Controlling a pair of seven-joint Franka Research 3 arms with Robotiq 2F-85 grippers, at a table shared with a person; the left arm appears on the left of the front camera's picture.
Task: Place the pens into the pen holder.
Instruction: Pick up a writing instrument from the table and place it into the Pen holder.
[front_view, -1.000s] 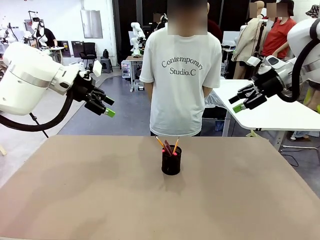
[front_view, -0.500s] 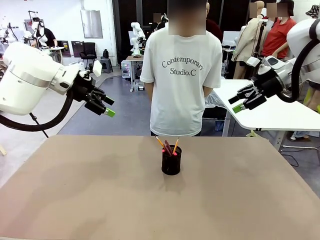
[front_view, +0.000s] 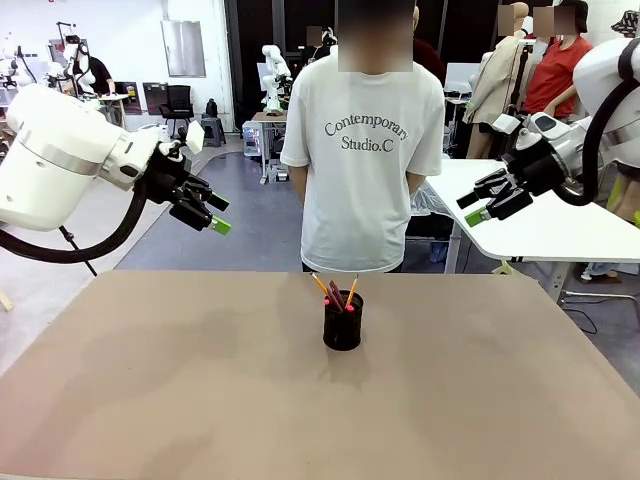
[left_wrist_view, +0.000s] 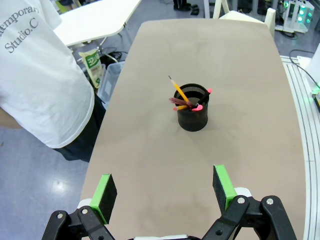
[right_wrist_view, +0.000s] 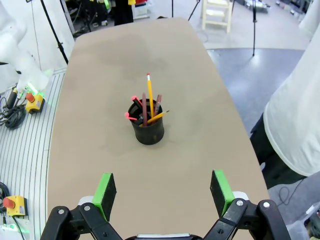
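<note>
The black mesh pen holder (front_view: 343, 320) stands upright on the brown table near its far edge, in front of the person. The pens (front_view: 336, 291) stick out of it: a yellow-orange pencil, dark pens with red tips and a reddish-brown one. The holder (left_wrist_view: 193, 107) with the pens (left_wrist_view: 186, 100) sits mid-table in the left wrist view, and the holder (right_wrist_view: 146, 126) with the pens (right_wrist_view: 148, 106) in the right wrist view. My left gripper (front_view: 210, 213) hangs open high at the left, empty (left_wrist_view: 164, 189). My right gripper (front_view: 484, 201) hangs open high at the right, empty (right_wrist_view: 163, 188).
A person in a white T-shirt (front_view: 362, 150) stands at the table's far edge, facing it, hands behind. A white table (front_view: 540, 215) stands behind at the right. The brown table (front_view: 200, 390) is bare around the holder.
</note>
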